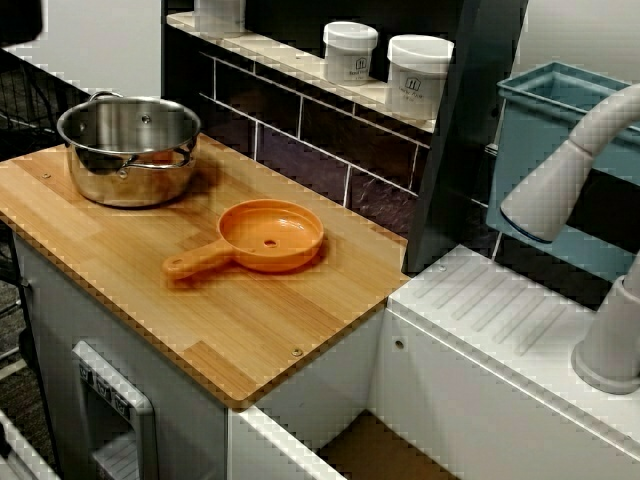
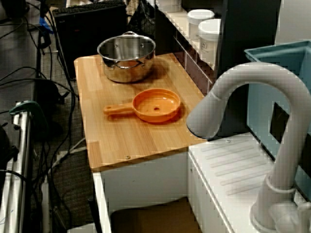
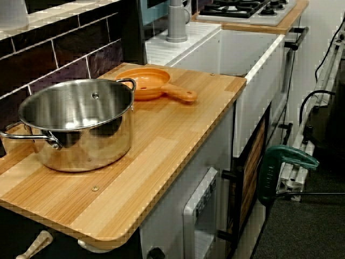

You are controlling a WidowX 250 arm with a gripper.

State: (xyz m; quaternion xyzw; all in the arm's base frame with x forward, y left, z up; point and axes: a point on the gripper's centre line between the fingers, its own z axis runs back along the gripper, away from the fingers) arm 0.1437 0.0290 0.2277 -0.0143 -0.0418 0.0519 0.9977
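Claw out of view, state can't be told; pan (image 1: 270,236) beside pot (image 1: 130,182) on counter (image 1: 230,330), nothing gripped.

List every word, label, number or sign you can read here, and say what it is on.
Nothing can be read.
Left white jar and right white jar: label print too blurred.
Oven panel: marks too small.
Steel pot, orange pan: no text shows.
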